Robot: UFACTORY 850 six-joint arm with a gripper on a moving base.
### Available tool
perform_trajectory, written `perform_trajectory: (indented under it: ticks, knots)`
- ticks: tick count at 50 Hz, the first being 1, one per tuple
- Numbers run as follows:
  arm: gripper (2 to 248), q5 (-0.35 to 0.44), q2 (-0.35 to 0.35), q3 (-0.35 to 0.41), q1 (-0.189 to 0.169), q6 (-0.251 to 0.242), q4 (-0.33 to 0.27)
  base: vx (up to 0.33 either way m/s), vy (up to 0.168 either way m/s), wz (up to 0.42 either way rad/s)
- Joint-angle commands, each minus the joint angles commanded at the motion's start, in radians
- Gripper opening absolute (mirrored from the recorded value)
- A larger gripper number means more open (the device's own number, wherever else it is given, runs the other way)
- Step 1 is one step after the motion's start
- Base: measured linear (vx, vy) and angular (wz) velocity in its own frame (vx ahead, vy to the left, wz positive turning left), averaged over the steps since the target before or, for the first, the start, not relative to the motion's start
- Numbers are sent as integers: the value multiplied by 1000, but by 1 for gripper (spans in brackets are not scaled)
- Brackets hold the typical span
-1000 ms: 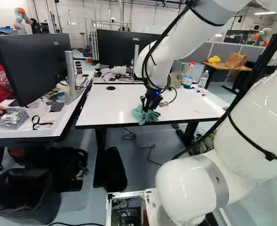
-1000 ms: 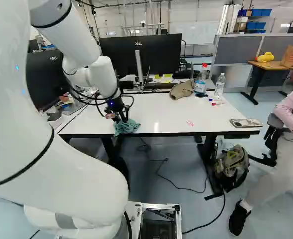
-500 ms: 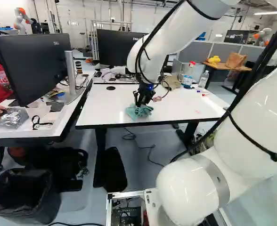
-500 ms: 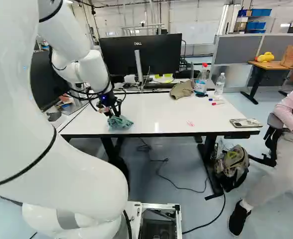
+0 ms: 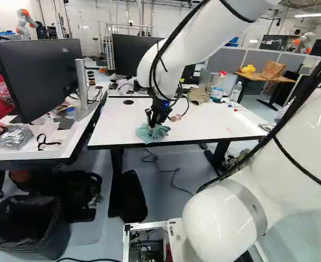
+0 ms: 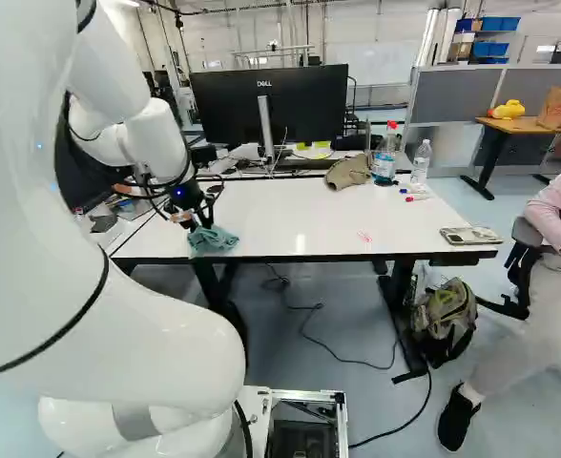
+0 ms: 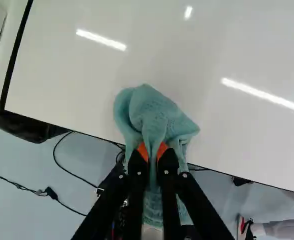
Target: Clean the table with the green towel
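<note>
1. A robot's black two-fingered end effector (image 5: 153,123) reaches down to a white rectangular table (image 5: 114,123) with a black edge.
2. Its fingers stand a little apart, pinching a fold of a teal-green cloth towel (image 7: 157,117) between their orange pads (image 7: 142,151).
3. The towel lies bunched on the tabletop by the edge nearest the robot, left of that edge's middle, its loose folds spread ahead of the fingers.
4. A small pinkish-red scribble (image 6: 363,237) marks the surface, right of the towel and near the same edge.
5. Toward the far right corner stand a bottle with a red top (image 6: 385,157) and a clear plastic bottle (image 6: 422,162), with markers (image 6: 416,197) lying nearby.
6. A crumpled tan fabric cap (image 6: 347,172) sits by the far edge, left of the bottles.
</note>
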Motion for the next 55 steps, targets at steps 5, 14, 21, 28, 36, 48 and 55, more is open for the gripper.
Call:
perform_trajectory:
  ticks: [5,14,21,28,36,48,55]
  knots:
    - [38,0,24,21,18,0,0,0,0,0]
    - [38,0,45,39,28,0,0,0,0,0]
    - [38,0,45,39,28,0,0,0,0,0]
    - [38,0,45,39,28,0,0,0,0,0]
    - [38,0,51,39,25,0,0,0,0,0]
    - [38,0,76,29,-26,0,0,0,0,0]
    - [38,0,93,22,-63,0,0,0,0,0]
